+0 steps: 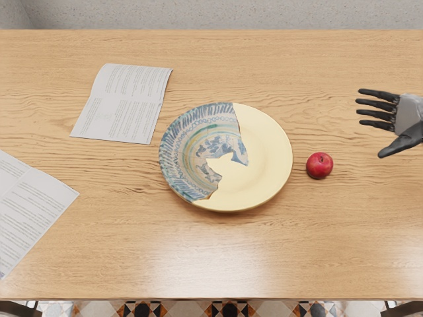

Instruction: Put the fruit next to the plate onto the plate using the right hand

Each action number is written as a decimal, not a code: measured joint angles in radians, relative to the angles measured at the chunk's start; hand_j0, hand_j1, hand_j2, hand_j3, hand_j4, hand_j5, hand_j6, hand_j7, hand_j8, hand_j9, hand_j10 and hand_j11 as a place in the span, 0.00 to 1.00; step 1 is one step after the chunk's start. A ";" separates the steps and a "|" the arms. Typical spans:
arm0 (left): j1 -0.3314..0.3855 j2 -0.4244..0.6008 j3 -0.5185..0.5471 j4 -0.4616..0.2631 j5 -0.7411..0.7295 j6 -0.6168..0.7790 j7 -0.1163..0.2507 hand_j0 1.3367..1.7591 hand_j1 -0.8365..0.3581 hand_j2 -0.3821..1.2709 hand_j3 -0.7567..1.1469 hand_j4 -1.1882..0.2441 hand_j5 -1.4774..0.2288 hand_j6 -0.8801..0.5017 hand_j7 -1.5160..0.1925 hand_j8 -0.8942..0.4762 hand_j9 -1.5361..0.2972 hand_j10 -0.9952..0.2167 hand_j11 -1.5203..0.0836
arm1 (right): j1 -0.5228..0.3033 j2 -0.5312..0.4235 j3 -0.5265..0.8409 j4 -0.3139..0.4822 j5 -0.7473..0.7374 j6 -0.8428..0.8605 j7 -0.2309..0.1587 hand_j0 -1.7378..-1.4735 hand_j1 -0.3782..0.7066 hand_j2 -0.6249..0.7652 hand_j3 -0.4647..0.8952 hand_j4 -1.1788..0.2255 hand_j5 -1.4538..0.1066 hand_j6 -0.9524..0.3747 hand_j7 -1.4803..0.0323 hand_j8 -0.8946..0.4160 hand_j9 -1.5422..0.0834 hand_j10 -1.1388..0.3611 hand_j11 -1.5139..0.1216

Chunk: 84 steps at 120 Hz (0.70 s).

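Now: approach step, nothing lifted yet.
Fruit [319, 165]: red, on the desk [211, 264], just beside the plate [268, 155].
Right hand [390, 122]: fingers spread, empty, beyond the fruit from the plate.
Next: probably reach down and close around the fruit.

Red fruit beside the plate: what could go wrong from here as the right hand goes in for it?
1. The red fruit is round and loose on the table; a glancing touch from the spread fingers of the right hand could roll it away.
2. It lies close to the plate rim, so fingers closing on that side might nudge the plate.
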 joint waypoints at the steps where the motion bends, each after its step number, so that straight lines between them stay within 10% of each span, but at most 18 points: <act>1: 0.000 0.000 0.000 0.000 0.000 0.000 0.000 0.76 0.99 0.23 0.40 0.83 0.87 0.64 0.89 0.65 0.84 0.82 0.95 | 0.001 0.002 0.000 0.000 -0.001 0.000 -0.001 0.30 0.04 0.45 0.34 0.83 0.92 0.71 0.97 0.67 0.94 0.75 0.91; 14: 0.000 0.000 0.000 0.000 0.000 0.000 0.000 0.76 0.99 0.23 0.40 0.83 0.87 0.64 0.89 0.65 0.84 0.82 0.95 | 0.005 0.011 0.005 0.003 -0.029 0.000 -0.012 0.30 0.04 0.45 0.34 0.83 0.92 0.71 0.97 0.67 0.94 0.75 0.91; 45: 0.000 0.000 0.000 0.000 0.000 0.000 0.000 0.76 0.99 0.23 0.40 0.83 0.87 0.64 0.89 0.65 0.84 0.82 0.95 | 0.071 0.054 0.015 0.163 -0.392 -0.042 -0.173 0.30 0.05 0.45 0.34 0.82 0.91 0.70 0.96 0.66 0.93 0.74 0.91; 84: 0.000 0.000 0.000 0.000 0.000 0.000 0.000 0.76 0.99 0.23 0.40 0.83 0.87 0.64 0.89 0.65 0.84 0.82 0.95 | 0.093 0.181 -0.072 0.238 -0.736 -0.571 -0.202 0.30 0.05 0.45 0.34 0.82 0.91 0.70 0.96 0.66 0.93 0.74 0.91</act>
